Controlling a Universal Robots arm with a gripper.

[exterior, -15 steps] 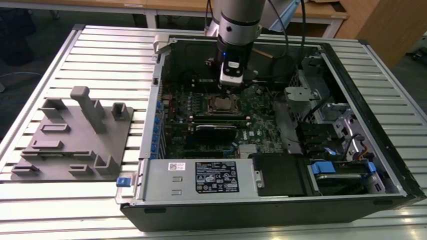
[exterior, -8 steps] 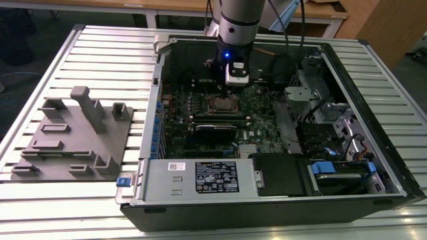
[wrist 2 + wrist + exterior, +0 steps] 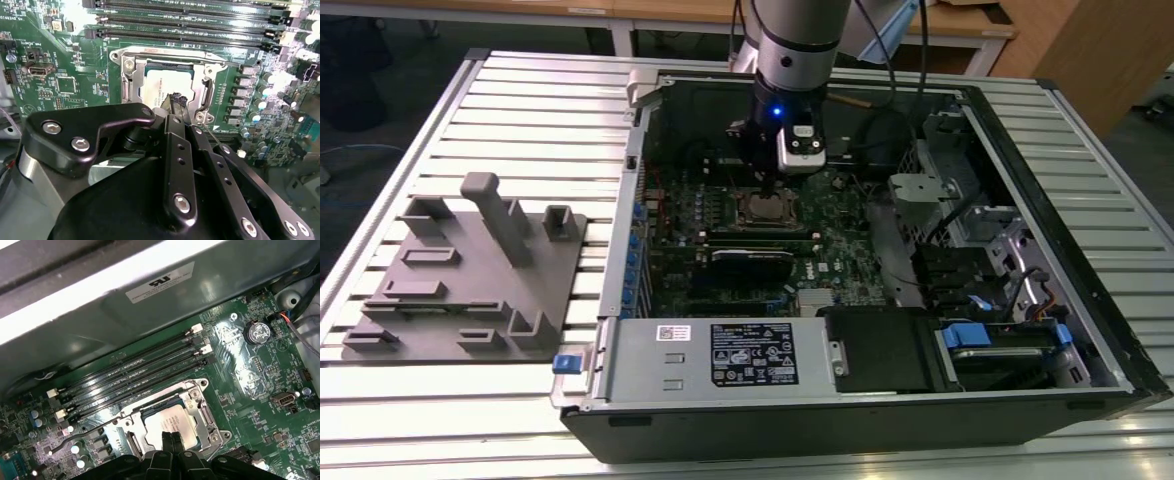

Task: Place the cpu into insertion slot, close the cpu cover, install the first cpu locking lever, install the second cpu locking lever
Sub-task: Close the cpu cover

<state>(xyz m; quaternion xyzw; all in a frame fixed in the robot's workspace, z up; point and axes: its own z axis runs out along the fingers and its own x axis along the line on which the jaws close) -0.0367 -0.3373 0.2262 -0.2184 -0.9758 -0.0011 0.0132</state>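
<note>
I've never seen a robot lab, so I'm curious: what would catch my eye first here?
An open computer case lies on a slatted table, and a robot arm reaches down into it. Its black jaws hang, closed together, just over the silver cpu framed by the cpu cover on the green board.

Lab — slatted aluminium bench [image 3: 520,105], wooden desks [image 3: 961,28]

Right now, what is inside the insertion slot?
The cpu lies in it, its silver top showing through the window of the cpu cover. The gripper hides part of the cpu, and what lies beneath cannot be seen.
</note>
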